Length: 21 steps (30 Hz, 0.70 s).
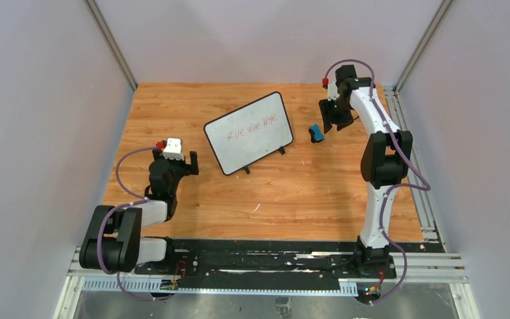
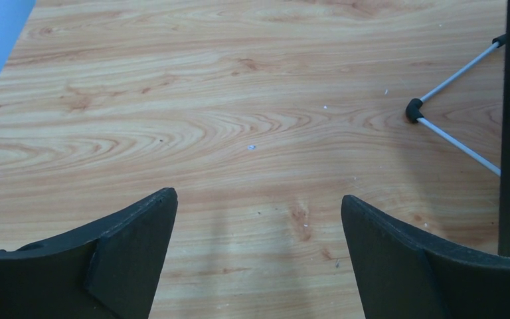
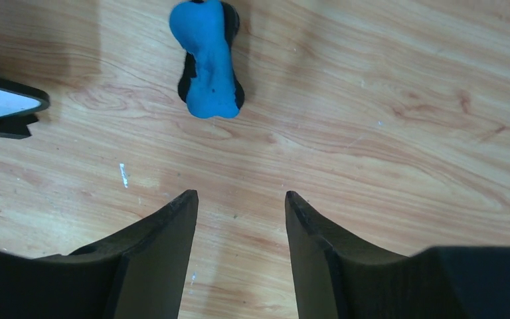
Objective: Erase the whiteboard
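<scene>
Whiteboard [image 1: 249, 131]: on the far half of the worktop [image 1: 292, 193], set askew, red writing on its face.
Eraser [image 1: 315, 133]: blue and black, just right of the whiteboard, apart from it.
Left pincer [image 2: 259, 199]: spread wide, holding nothing, left of the whiteboard.
Right pincer [image 3: 241, 196]: partly spread, holding nothing, near the eraser without touching it.

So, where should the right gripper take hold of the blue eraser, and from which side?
At its narrow waist, from above. The eraser lies flat on the table, blue side up, and pinches in at mid-length, so a pinch across that waist should seat well. The right gripper is open, just short of it.
</scene>
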Each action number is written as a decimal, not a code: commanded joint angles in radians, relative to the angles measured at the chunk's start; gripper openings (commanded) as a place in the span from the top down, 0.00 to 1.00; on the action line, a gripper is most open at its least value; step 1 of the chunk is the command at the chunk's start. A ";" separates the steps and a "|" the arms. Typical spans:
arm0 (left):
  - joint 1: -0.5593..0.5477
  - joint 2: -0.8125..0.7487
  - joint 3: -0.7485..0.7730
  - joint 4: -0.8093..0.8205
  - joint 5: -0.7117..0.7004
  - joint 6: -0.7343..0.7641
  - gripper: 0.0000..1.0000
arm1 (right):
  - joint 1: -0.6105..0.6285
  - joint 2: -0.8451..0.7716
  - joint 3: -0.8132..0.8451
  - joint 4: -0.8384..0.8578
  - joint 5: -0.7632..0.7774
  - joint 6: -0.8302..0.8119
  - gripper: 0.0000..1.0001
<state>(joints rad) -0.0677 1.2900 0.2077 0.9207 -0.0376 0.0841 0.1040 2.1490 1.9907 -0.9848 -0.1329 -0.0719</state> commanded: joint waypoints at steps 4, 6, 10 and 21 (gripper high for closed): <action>-0.004 -0.083 0.040 -0.091 0.039 0.028 0.02 | 0.016 0.081 0.121 0.001 -0.122 -0.068 0.49; -0.003 -0.098 0.032 -0.088 0.050 0.032 0.02 | 0.027 0.121 0.159 -0.003 -0.130 -0.081 0.48; -0.003 -0.107 0.024 -0.086 0.055 0.037 0.02 | 0.045 0.192 0.232 -0.014 -0.129 -0.089 0.46; -0.003 -0.077 0.045 -0.099 0.047 0.034 0.02 | 0.049 0.247 0.267 -0.014 -0.113 -0.090 0.39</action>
<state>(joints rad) -0.0677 1.2045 0.2264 0.8143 0.0032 0.1085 0.1425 2.3959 2.2208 -0.9718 -0.2581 -0.1406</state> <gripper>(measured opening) 0.983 0.613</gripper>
